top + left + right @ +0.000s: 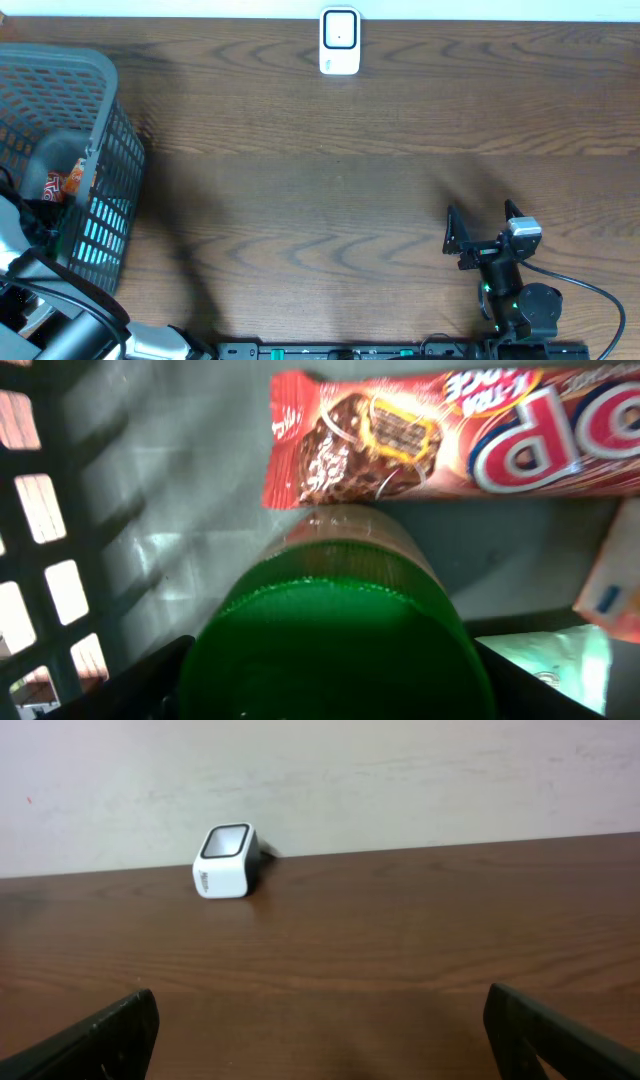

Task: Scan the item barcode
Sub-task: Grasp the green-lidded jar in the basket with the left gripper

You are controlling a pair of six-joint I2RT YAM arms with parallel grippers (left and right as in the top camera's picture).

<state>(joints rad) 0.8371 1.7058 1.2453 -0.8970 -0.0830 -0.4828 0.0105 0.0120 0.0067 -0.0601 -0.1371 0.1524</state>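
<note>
Left gripper [335, 685]: the jaws are standing wide and gripping a green bottle [335, 650], with one dark finger [140, 680] meeting each flank. The bottle is upright inside the mesh basket [110, 170], its clear neck pointing to 12 o'clock in the wrist view.

Red chocolate wafer bar [450, 435]: it is lying crosswise just beyond the bottle's neck, at 12 o'clock. The corner of an orange-and-white packet [612, 585] is showing at 3 o'clock.

Basket: it is sitting at the wooden table's [330, 200] 9 o'clock edge in the overhead view.

Right gripper [320, 995]: the jaws are gaping fully and holding nothing, hovering over bare wood at 5 o'clock.

White barcode scanner [340, 41]: it is standing at the table's 12 o'clock edge, well apart from both grippers.
</note>
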